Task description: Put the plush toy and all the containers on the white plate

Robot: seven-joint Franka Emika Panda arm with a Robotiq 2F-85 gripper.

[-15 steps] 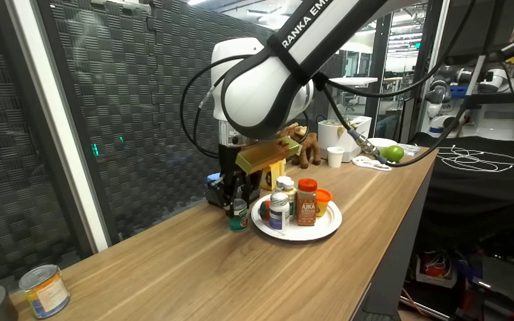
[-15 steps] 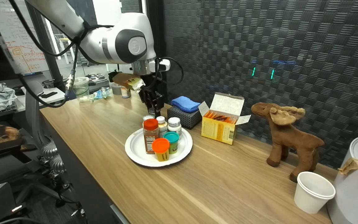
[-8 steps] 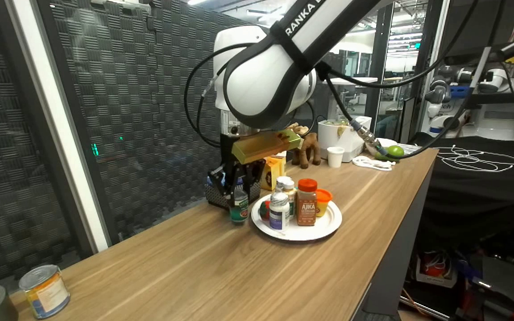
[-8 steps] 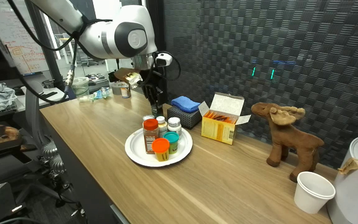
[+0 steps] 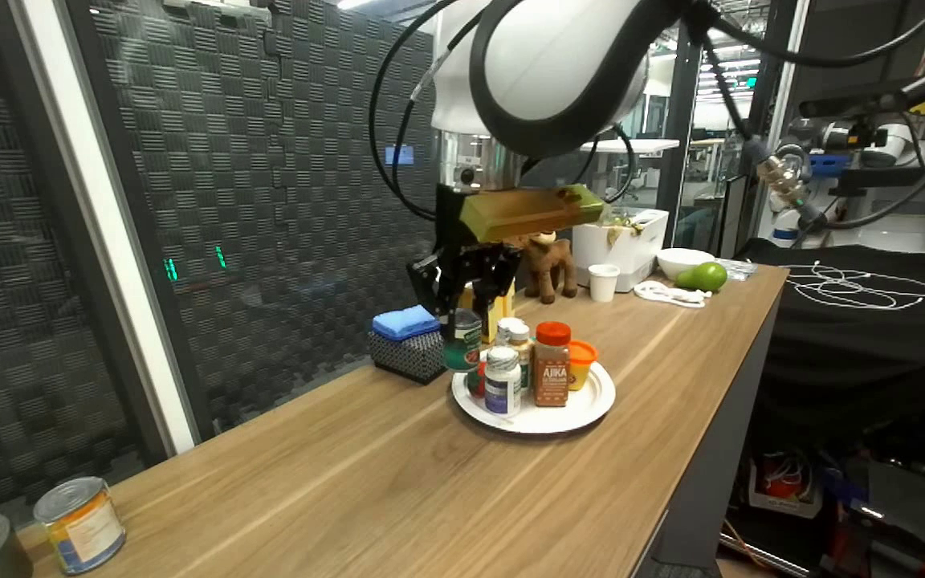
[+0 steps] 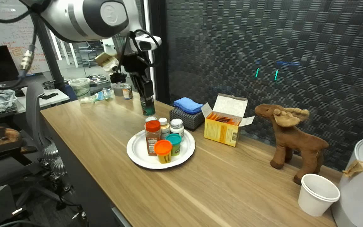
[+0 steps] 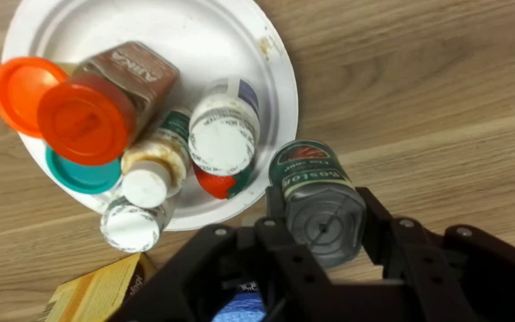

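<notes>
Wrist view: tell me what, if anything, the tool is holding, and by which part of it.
The tool holds the Boston jar by its grey upper part, gripped from both sides, leaving the green label showing below.

A wood-topped table (image 5: 366,498) is backed by a dark wall (image 6: 279,41) of textured panels in both exterior views. In an exterior view, the wall is broken by a pale post (image 5: 105,229), a ceiling light (image 5: 354,3) is seen above, and black cloth (image 5: 856,337) is draped beside the table; in an exterior view, a whiteboard (image 6: 8,33) is marked in red
</notes>
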